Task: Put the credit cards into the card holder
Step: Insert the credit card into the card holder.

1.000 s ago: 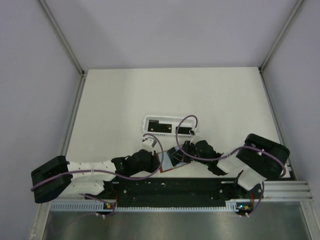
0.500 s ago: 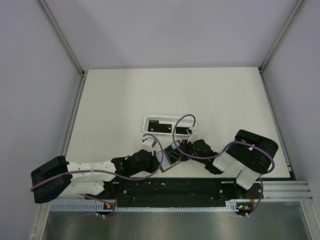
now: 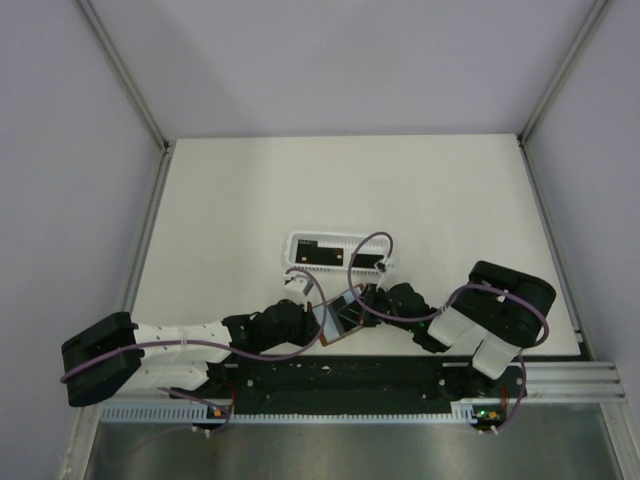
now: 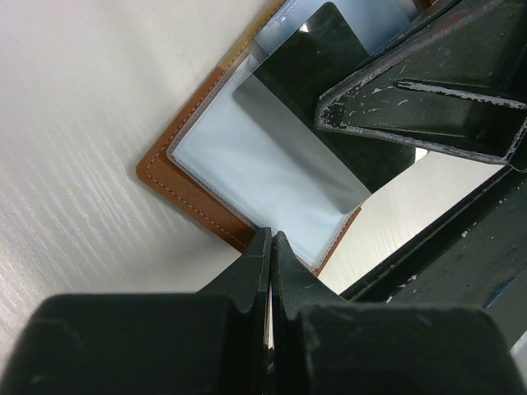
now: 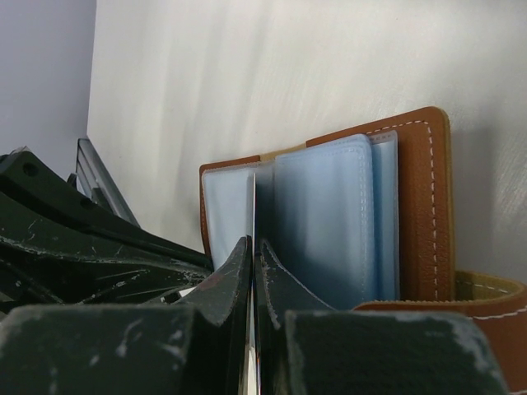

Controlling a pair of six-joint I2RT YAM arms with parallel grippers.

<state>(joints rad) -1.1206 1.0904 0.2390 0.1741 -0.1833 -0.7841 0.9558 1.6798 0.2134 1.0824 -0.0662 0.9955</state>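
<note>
Left gripper (image 4: 270,247): I am pinching the card holder (image 4: 177,177) edge.
Right gripper (image 5: 254,255): I am gripping a credit card (image 4: 317,49).

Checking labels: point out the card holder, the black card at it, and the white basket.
card holder (image 4: 165,173), left wrist view, brown leather corner.
black card (image 4: 306,62), left wrist view, its upper face.
white basket (image 3: 292,250), top view, left rim.

brown leather card holder (image 4: 189,193): corner cut off at top edge
thin black card (image 4: 317,45): end hidden under right tool (image 4: 329,111)
</note>
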